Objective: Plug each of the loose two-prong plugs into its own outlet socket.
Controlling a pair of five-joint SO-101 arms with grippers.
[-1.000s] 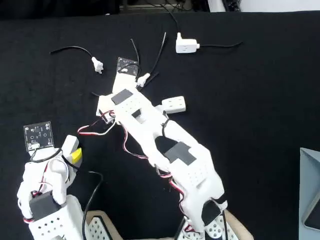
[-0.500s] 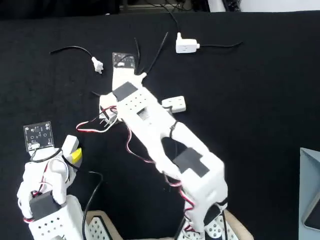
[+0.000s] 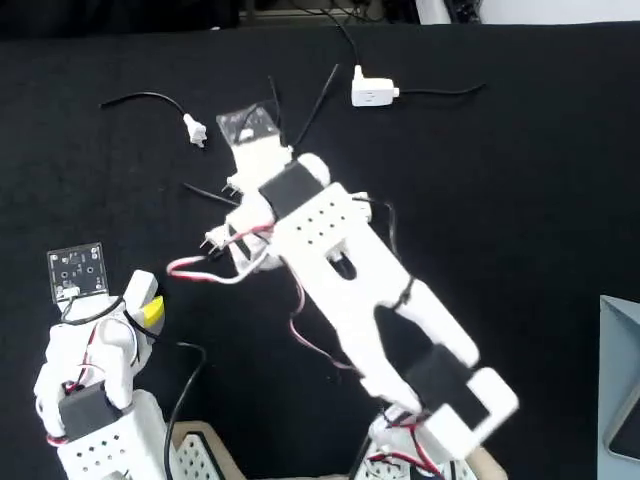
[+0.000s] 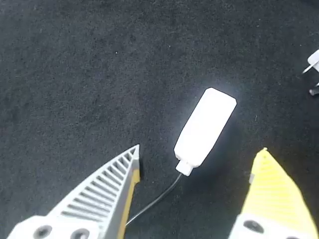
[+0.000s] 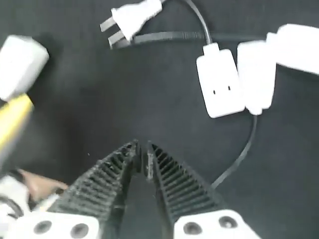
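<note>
**Right arm has swung and rolled above the plugs; nothing gripped yet**

Over the last second your right arm [image 3: 340, 250] has lifted and swung. The elbow has gone out toward the near right of the worktop [image 3: 520, 200], the forearm has rolled, and the wrist has crept a little to the right.

Right gripper [image 5: 142, 148]: fingers clenched together on nothing, above bare cloth. Ahead of it lie a two-prong plug [image 5: 132, 17], prongs free, and a slotted socket [image 5: 219, 87]. The two are apart and not mated.

Left arm [image 3: 90, 390]: unchanged at the near left. Left gripper [image 4: 199, 149]: fingers released wide, hovering over a white corded block [image 4: 204, 127] that lies flat between them, untouched. You cannot tell from here whether that block is plug or socket.

The far plug [image 3: 195, 130] and far socket [image 3: 372, 92] have not moved.

Reading: this was a reposition, not a grasp, and no plug is seated. You will likely need to open the right fingers before going down on the plug.
</note>
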